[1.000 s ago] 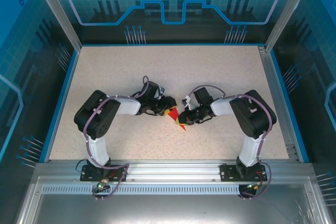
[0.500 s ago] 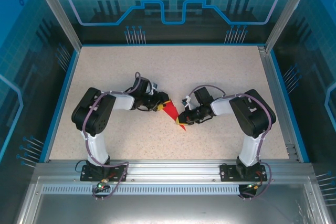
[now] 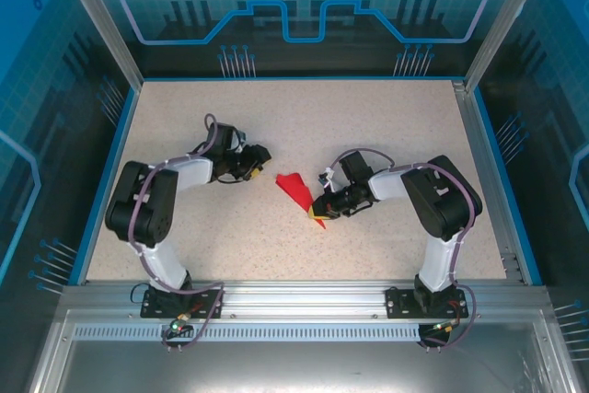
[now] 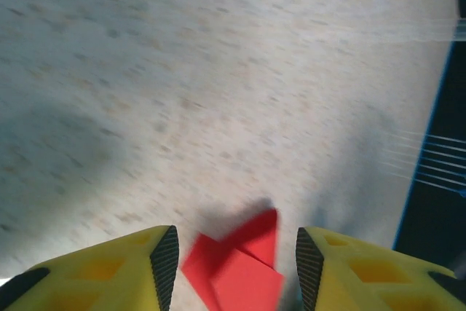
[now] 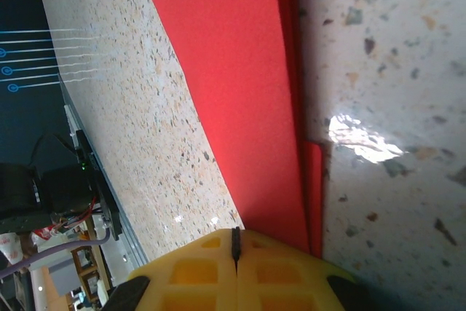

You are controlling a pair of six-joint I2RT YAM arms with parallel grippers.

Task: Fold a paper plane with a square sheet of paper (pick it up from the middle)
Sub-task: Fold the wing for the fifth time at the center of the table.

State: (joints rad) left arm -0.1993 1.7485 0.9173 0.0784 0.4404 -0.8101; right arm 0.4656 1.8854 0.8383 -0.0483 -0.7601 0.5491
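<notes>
Paper plane lies flat on the table near its middle, the point toward near right. The left arm is folded, its forearm low and pointing right. The left gripper stands left of the plane, not touching it, jaws apart. The right arm is bent toward the left. The right gripper is closed, its fingertips on the plane's near end; whether they pinch it I cannot tell.
</notes>
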